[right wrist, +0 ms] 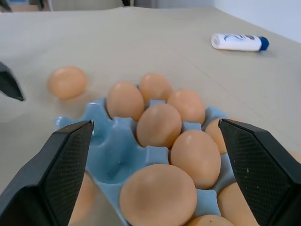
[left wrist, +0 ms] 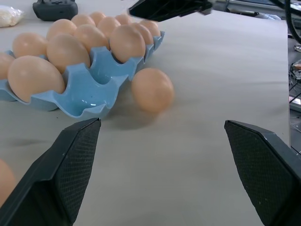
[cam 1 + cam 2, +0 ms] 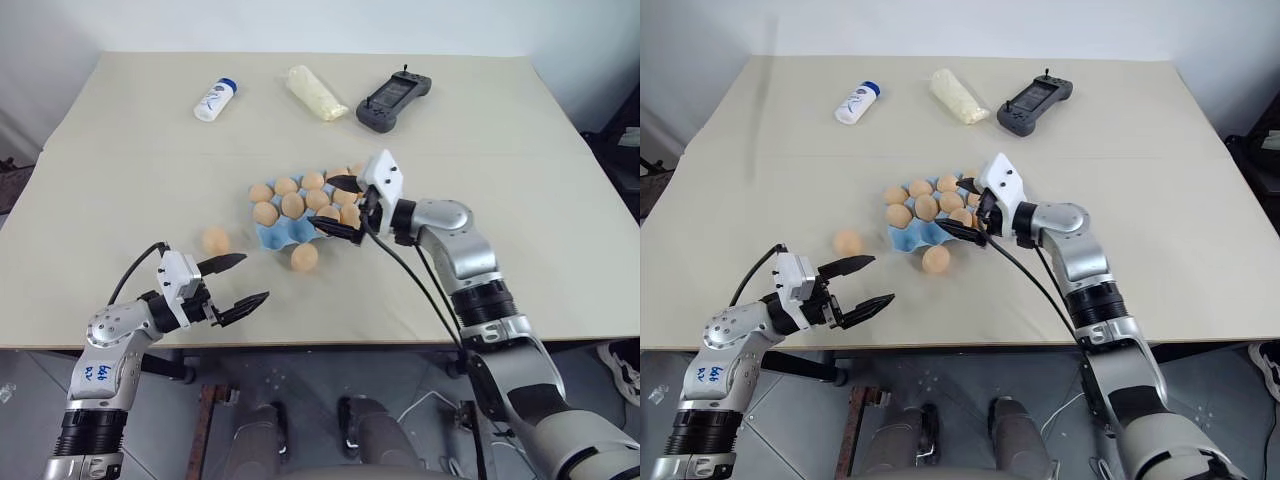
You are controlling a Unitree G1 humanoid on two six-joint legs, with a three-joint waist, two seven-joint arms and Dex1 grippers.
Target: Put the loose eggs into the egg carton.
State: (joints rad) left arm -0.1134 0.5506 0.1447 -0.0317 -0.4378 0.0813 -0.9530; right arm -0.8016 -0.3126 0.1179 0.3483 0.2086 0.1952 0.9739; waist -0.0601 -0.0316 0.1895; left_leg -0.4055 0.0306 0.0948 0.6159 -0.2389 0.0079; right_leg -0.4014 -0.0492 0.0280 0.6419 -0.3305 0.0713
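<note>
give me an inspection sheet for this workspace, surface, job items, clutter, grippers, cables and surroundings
Surface: beige table, tidy.
Job's things: light blue egg carton mid-table, mostly filled with eggs, empty cups at its near-left end; two loose eggs on the table, one left of the carton, one in front of it.
Clutter: white bottle with blue cap, pale yellow packet and dark grey controller, all at the far edge.
Grippers: left gripper open, empty, near the front edge; right gripper open over the carton's right end, holding nothing.
Cables: black cables hang along the right arm.
Surroundings: white wall behind the table.
</note>
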